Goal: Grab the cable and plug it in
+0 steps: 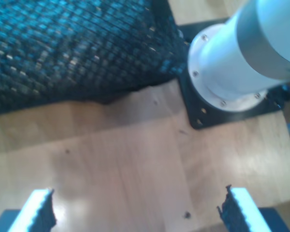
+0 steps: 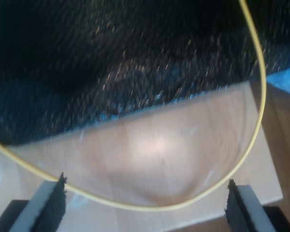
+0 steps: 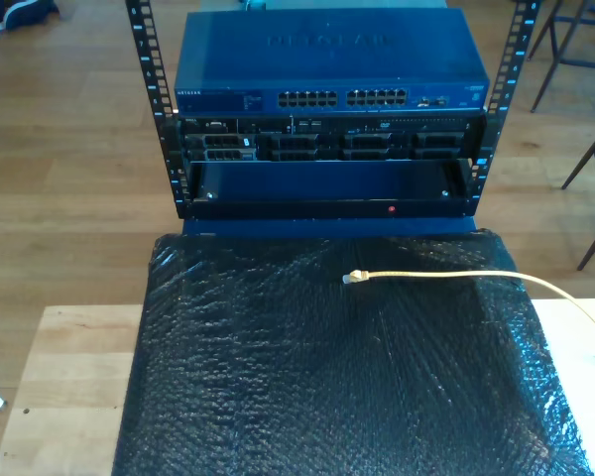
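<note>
- Pale wood fills most of the first wrist view: the table (image 1: 135, 159) lies bare under my first gripper (image 1: 135, 208), whose fingers (image 1: 38, 210) stand wide apart with nothing between them. Beyond them are the edge of a black bubble-wrap sheet (image 1: 72, 48) and the white base of an arm (image 1: 232, 63) on its black mounting plate (image 1: 203, 116).
- In the second wrist view my second gripper (image 2: 145, 205) is also spread wide and empty. The cable (image 2: 150, 207) curves across the wood between the fingers, lying on the table and apart from either pad, then runs up over the black sheet. The picture is blurred, so how high the gripper hangs above the cable is hard to judge.
- In the exterior view the cable comes in from the right edge and lies across the sheet, its plug (image 3: 356, 279) resting near the far middle, well short of the blue switch (image 3: 327, 69) and its row of ports (image 3: 345, 98) in the rack (image 3: 159, 129).
- Judged from this, nothing is done yet: the cable is not gripped and the plug is not seated. Grasping, carrying and inserting all remain.
- The cable's far run is cut off at the exterior view's right edge.
</note>
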Robot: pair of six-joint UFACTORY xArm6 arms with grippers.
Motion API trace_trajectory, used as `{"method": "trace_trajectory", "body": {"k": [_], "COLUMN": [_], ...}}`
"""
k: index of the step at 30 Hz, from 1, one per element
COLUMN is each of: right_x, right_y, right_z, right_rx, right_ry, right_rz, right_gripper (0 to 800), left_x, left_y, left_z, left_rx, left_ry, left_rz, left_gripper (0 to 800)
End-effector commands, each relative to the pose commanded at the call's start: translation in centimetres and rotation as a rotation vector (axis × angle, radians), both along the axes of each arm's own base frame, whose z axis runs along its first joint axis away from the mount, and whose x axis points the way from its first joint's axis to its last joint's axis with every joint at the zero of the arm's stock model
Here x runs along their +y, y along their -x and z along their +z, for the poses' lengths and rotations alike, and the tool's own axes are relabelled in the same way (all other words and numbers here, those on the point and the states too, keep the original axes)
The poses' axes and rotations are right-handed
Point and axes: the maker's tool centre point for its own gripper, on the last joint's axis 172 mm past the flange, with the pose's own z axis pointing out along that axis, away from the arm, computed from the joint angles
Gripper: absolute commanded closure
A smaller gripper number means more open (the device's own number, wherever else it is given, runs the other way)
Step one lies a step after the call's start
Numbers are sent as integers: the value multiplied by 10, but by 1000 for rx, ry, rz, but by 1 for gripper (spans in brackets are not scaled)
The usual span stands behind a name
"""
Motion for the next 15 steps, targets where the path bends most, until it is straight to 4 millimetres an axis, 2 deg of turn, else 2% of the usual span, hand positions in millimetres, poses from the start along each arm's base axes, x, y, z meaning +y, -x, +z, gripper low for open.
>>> {"method": "trace_trajectory", "body": {"k": [5, 8, 15], "right_x": [17, 26, 22], "right_y": [-17, -28, -47], "right_z": [1, 9, 31], "right_rx": [9, -16, -53], "right_ry": [-17, -44, -32], "right_rz": [38, 41, 29], "right_gripper": [17, 18, 20], "left_x": [-12, -20, -26], "left_y": [-7, -10, -19], "left_z": [-5, -4, 2], "left_rx": [19, 33, 28], "left_ry": [12, 1, -17], "left_rz": [-25, -33, -47], "left_gripper": [0, 0, 0]}}
